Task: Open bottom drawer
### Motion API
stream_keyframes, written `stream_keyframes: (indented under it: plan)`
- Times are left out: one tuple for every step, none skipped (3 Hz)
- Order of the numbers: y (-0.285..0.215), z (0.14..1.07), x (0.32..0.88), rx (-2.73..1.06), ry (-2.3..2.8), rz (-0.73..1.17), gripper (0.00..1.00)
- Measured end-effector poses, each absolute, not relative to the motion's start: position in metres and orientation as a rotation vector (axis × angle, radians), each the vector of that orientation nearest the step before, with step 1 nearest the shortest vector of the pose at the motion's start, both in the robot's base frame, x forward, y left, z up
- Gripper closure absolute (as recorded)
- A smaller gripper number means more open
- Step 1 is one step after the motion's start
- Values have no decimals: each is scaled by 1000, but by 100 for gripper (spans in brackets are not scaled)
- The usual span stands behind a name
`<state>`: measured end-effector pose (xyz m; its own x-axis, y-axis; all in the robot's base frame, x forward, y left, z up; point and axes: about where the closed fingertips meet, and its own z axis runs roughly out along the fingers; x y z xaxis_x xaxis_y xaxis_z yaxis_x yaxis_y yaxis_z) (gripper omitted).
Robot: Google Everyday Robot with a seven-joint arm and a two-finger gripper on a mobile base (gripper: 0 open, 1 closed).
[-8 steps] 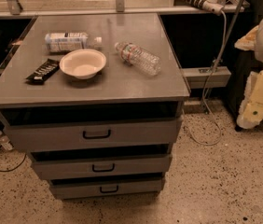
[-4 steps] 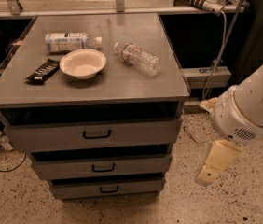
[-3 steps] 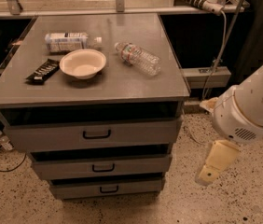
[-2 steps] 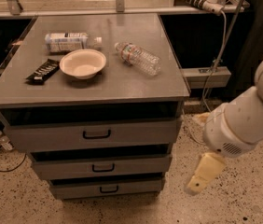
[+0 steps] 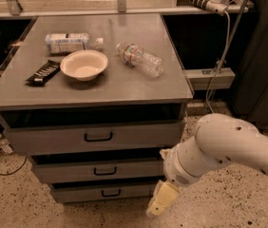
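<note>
The bottom drawer [image 5: 100, 192] is the lowest and narrowest grey front of the three-drawer cabinet, pushed in, with a small black loop handle [image 5: 110, 193]. My white arm comes in from the right at floor level. Its cream-coloured gripper [image 5: 161, 200] hangs just right of the bottom drawer's right end, pointing down-left toward the floor, a short way from the handle. It holds nothing that I can see.
The middle drawer [image 5: 98, 170] and top drawer [image 5: 93, 137] sit above, both shut. On the cabinet top [image 5: 153, 87] lie a white bowl [image 5: 83, 64], a clear plastic bottle [image 5: 140, 60], a second bottle [image 5: 70, 42] and a dark snack bar [image 5: 43, 72]. Cables [image 5: 219, 56] hang at right over speckled floor.
My arm has swung down and leftward from the far right. The gripper has moved from beside the cabinet toward the bottom drawer's right end. The drawers have not moved.
</note>
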<state>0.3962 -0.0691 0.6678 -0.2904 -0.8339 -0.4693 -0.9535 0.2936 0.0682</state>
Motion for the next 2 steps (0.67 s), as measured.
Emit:
stream_keyframes:
  plan:
    - [-69, 668, 396, -1614, 2224, 483, 0]
    - [-65, 658, 392, -1605, 2231, 499, 0]
